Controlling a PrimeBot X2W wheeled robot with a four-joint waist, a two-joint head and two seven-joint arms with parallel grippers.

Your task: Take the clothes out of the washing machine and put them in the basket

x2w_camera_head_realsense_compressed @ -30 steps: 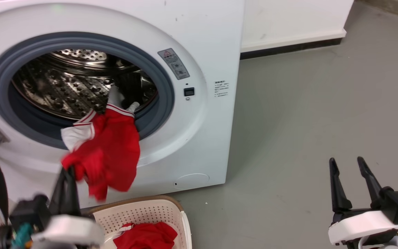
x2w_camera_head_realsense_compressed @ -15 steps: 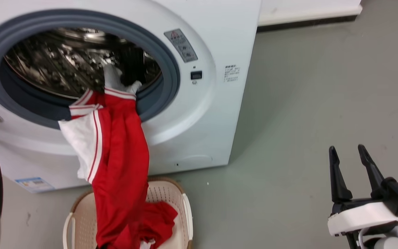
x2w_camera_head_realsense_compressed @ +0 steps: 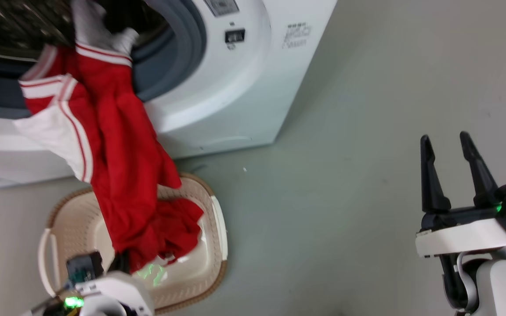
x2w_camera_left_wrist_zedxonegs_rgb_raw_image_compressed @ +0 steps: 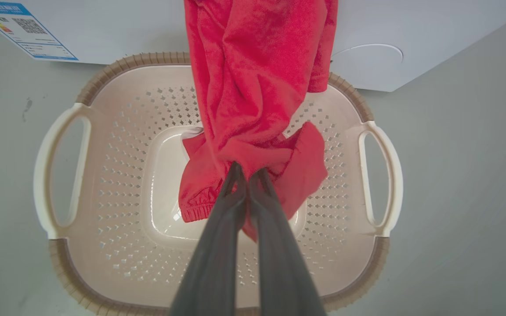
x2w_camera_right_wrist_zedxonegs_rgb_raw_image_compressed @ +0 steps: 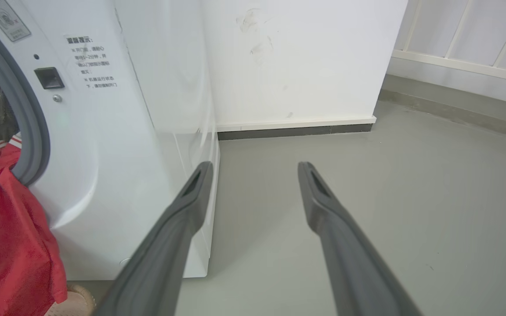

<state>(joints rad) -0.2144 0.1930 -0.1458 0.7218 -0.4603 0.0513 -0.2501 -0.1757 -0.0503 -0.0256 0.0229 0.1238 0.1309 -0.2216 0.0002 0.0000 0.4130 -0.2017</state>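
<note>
Left wrist view: left gripper (x2w_camera_left_wrist_zedxonegs_rgb_raw_image_compressed: pixel 246 171) pinched shut on red garment (x2w_camera_left_wrist_zedxonegs_rgb_raw_image_compressed: pixel 253 79) over the basket (x2w_camera_left_wrist_zedxonegs_rgb_raw_image_compressed: pixel 103 73), right gripper (x2w_camera_head_realsense_compressed: pixel 444 138) spread and idle; garment's top end drapes over the washing machine (x2w_camera_head_realsense_compressed: pixel 235 101) porthole rim, so it may snag there or slide outside on release.

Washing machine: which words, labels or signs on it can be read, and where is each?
"温馨提示": heading of the printed notice on the washing machine front, right of the porthole; lines beneath too small.
The warning sticker by the porthole rim: pictograms, wording unreadable.
The blue-edged label with a QR code, low on the front: too small.
</note>
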